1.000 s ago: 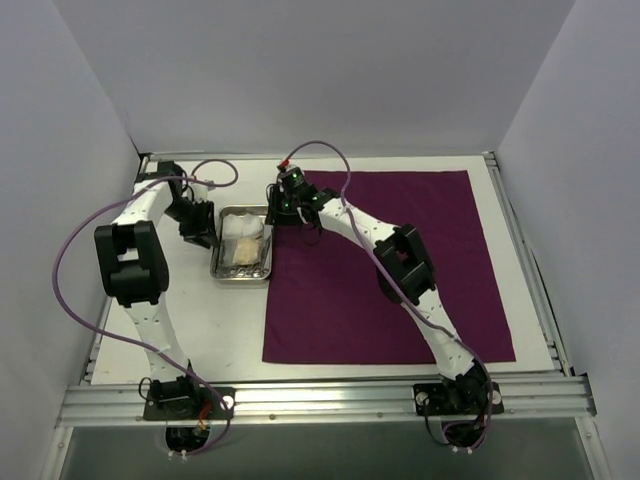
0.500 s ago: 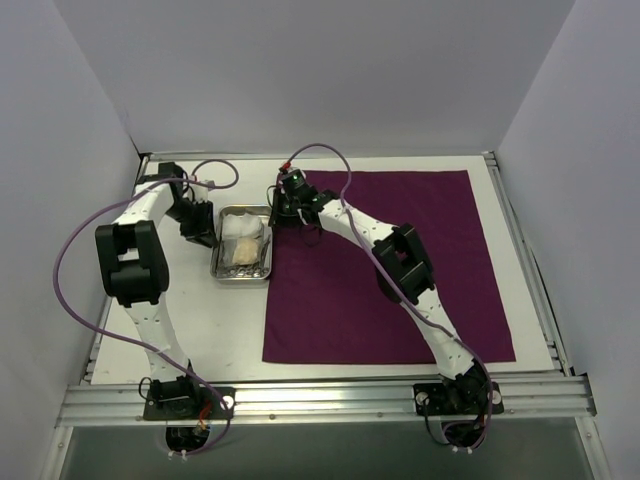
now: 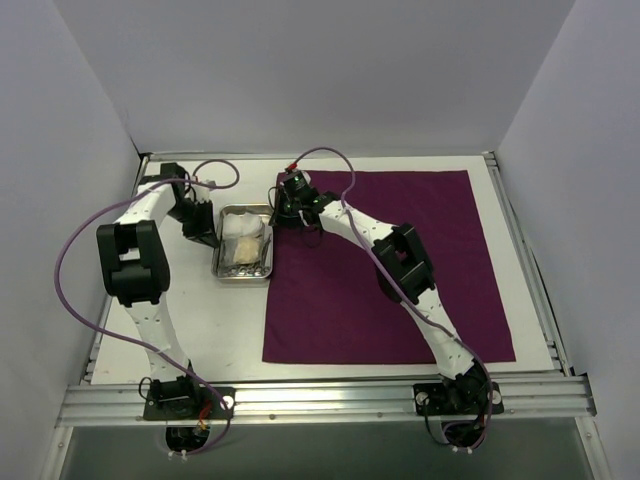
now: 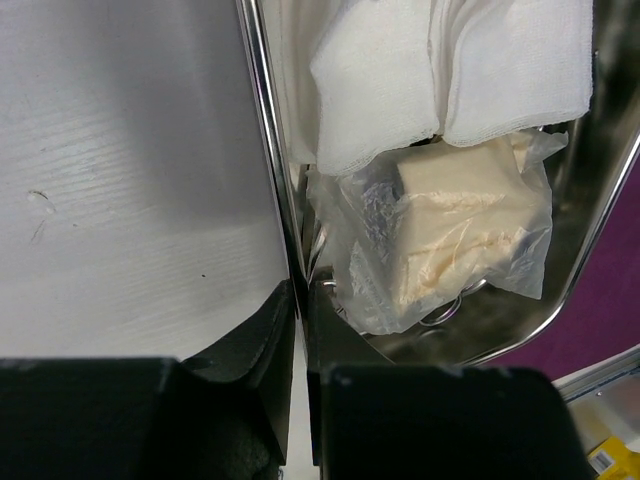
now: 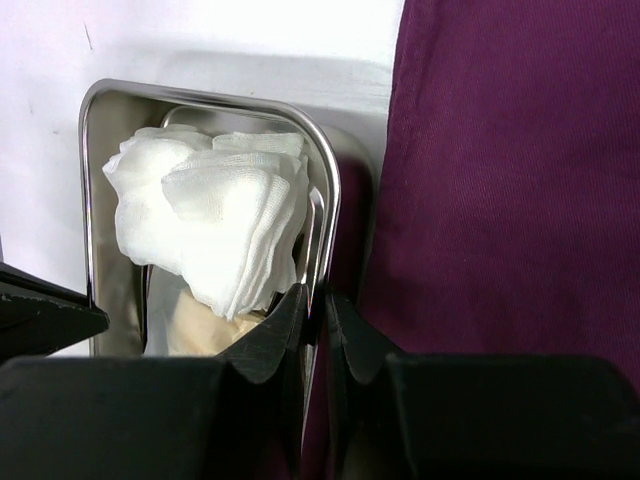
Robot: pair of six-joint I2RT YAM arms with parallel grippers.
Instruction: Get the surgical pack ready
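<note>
Gripping tray (image 3: 240,279) at both side rims.
Left tool (image 4: 300,298) and right tool (image 5: 317,300) each clamp one rim, I reckon for a level lift onto cloth (image 5: 520,180).

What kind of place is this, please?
Probably a robot test bench, not a clinic: plain white walls enclose a white table, and two white robot arms, bolted to an aluminium rail, grip a small rectangular steel tray.

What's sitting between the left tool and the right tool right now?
The steel tray, with white gauze pads and a plastic packet inside, seen in the top view. The left tool and right tool each pinch a long rim.
</note>
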